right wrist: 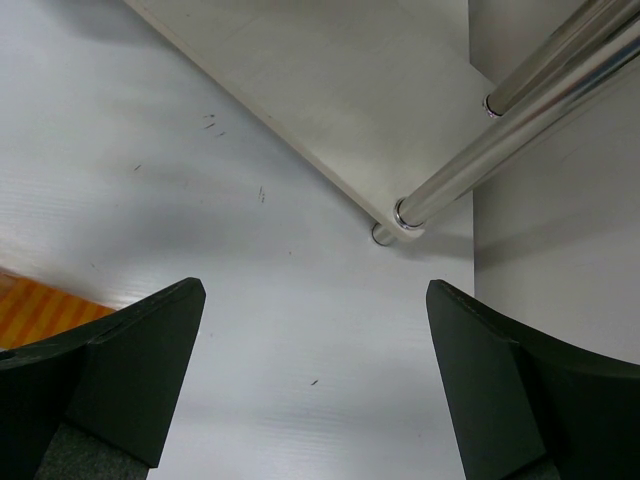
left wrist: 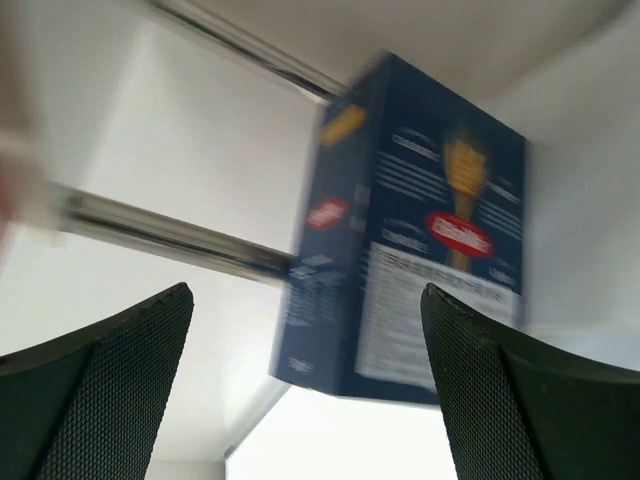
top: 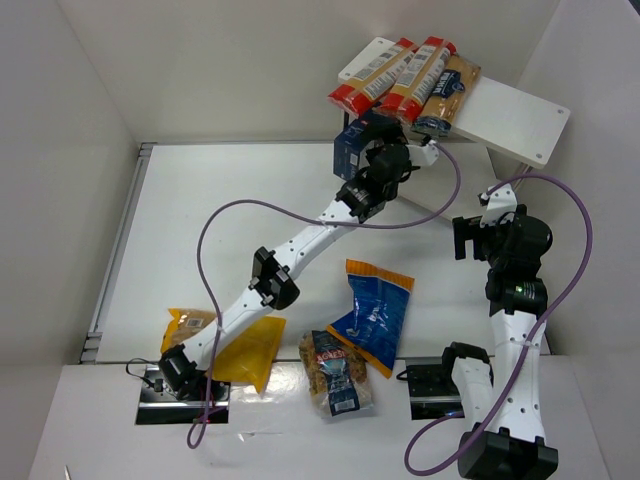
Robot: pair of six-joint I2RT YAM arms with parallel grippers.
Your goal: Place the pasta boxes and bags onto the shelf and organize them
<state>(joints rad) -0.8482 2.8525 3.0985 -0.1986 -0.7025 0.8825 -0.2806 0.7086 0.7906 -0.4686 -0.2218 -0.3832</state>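
The dark blue pasta box (top: 350, 148) stands upright at the shelf's left end, under the top board of the white shelf (top: 515, 118). In the left wrist view the box (left wrist: 420, 250) is blurred and stands just beyond my fingertips, apart from them. My left gripper (top: 388, 162) (left wrist: 305, 300) is open and empty. My right gripper (top: 463, 238) (right wrist: 315, 290) is open and empty above the table, near a shelf leg (right wrist: 500, 150). The yellow bag (top: 245, 348), the blue bag with an orange top (top: 375, 312) and the clear bag with a dark label (top: 337, 372) lie near the arm bases.
Red-ended spaghetti packs (top: 395, 75) and a tan and blue pack (top: 450, 92) lie on the shelf's top board. The lower shelf board (right wrist: 330, 90) is near my right gripper. White walls enclose the table on the left, back and right.
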